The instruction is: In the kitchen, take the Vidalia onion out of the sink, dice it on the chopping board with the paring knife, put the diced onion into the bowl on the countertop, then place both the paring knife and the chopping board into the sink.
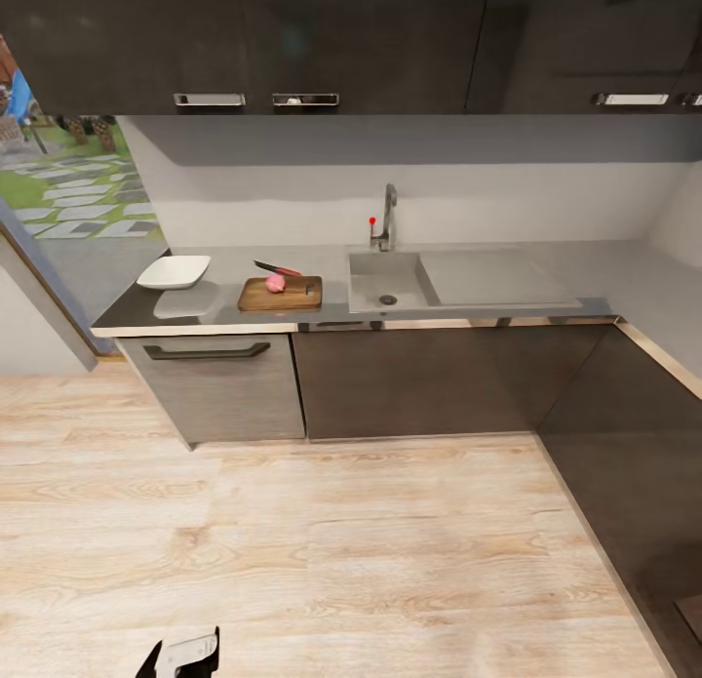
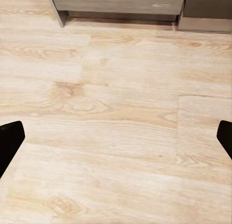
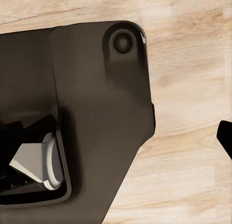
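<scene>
Open wood floor [image 1: 341, 541] before the tabletop [image 1: 624, 283]; onion [image 1: 276, 284] on chopping board [image 1: 280, 295]. Left end effector [image 2: 116, 139] spread wide, empty; right's state unclear.

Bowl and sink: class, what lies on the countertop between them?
Head view: the chopping board, carrying the onion, with the knife just behind it, lies between bowl and sink.

Wooden chopping board [image 1: 280, 294] with visible grain; glossy grey countertop [image 1: 195, 302]; grey sink [image 1: 390, 280]; glossy dark wall cabinets [image 1: 253, 44]; light wood floor [image 1: 341, 541].
</scene>
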